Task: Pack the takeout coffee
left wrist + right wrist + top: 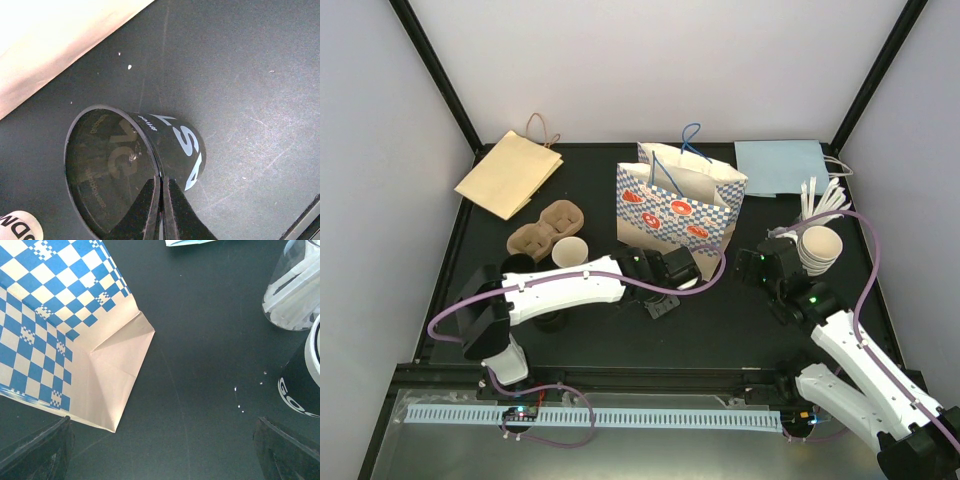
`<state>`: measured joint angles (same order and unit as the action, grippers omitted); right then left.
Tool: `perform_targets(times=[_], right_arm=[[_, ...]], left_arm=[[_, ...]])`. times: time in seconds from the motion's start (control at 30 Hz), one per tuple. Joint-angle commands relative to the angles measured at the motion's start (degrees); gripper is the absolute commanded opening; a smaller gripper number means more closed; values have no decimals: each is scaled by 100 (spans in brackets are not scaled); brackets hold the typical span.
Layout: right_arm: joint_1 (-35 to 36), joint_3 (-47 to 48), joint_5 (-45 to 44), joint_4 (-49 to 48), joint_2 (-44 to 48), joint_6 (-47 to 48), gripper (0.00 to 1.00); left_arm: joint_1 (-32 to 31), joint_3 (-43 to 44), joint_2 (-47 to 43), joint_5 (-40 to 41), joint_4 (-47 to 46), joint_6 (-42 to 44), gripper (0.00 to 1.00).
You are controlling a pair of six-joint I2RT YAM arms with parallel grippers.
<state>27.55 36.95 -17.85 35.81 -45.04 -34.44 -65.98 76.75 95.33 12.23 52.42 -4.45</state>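
Black coffee cup (pixel 170 145) pinched at its rim by closed left fingers (pixel 182 215), just before the checkered bag (pixel 680 205); right fingers (pixel 35 450) wide apart, empty, beside it.

Counter (pixel 720 330): matt black sheet, fine scuffs, a few white specks.
Checked bag (pixel 680 205): printed paper, matt, sharp creases at the folded base.
Kraft bag (pixel 508 172): plain brown paper, matt.
Blue bag (pixel 780 166): smooth pale paper.
Carrier (pixel 545 228): moulded pulp, rough and fibrous.
Dark cup (pixel 180 145): smoky translucent plastic, glossy, white print.
Cup stack (pixel 820 247): looks like paper, white inside; outer wall black, slight sheen.
Clear tub (pixel 292 295): glossy transparent plastic.
Left tool (pixel 162 187): smooth black, glossy.
Right tool (pixel 160 450): dark, matt.
Arm shells (pixel 565 290): smooth white plastic.
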Motion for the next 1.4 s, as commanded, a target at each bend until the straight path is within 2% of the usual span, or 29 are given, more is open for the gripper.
perform_targets(times=[0.0, 0.27, 0.57, 0.7, 0.87, 0.97, 1.13, 1.27, 1.37], right_arm=[[-30, 120, -53, -45, 48, -2, 100], [-30, 120, -29, -53, 56, 15, 100], [-30, 102, -21, -64, 70, 16, 100], [-31, 123, -8, -55, 68, 22, 100], [-32, 195, 54, -11, 61, 25, 100], [-30, 305, 80, 80, 37, 24, 100], [-29, 582, 83, 330, -20, 16, 100], [-31, 908, 128, 588, -149, -30, 100], [-30, 1156, 136, 830, -272, -62, 100]], left_arm=[[-29, 227, 90, -94, -15, 23, 2], [-38, 338, 308, -115, 61, -36, 4], [-141, 454, 394, 520, 74, -358, 5], [-196, 429, 357, 422, 22, -390, 23], [-205, 360, 183, 123, -40, -399, 53], [-205, 303, -33, -75, -153, -440, 68], [-205, 241, -509, -143, -272, -500, 82], [-192, -74, -1175, -57, -688, -531, 98], [-137, -329, -1604, 31, -946, -586, 99]])
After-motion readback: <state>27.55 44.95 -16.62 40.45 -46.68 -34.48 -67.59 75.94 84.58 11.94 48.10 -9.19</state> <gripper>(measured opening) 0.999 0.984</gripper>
